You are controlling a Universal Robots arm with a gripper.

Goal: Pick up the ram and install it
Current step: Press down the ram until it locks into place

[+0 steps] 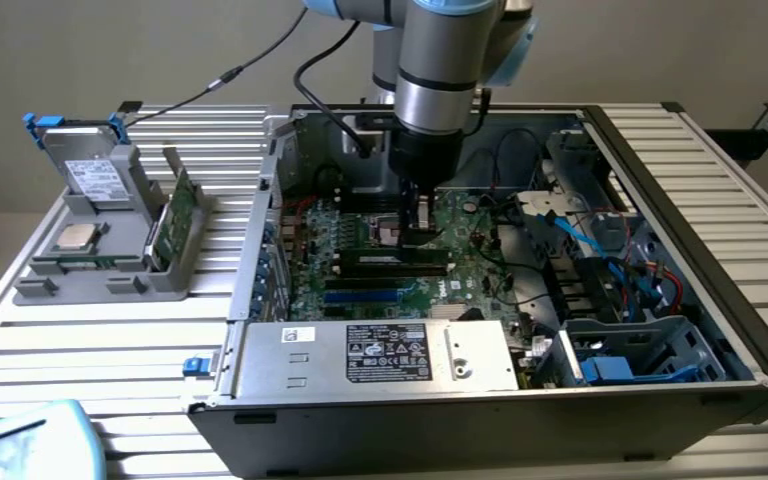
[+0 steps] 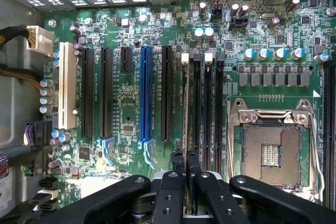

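A: Tray [image 1: 51, 270] at the exterior view's left, spare green board [image 1: 171, 215] standing upright in it. Arm?
B: Arm [image 1: 444, 60] vertical over the open PC case [image 1: 518, 400]. Gripper [image 2: 185, 163] nearly closed, pinching the ram [image 2: 185, 108] edge-on.
A: Ram location?
B: Standing over the black memory slots [image 2: 207, 103], beside the empty CPU socket [image 2: 270, 150].
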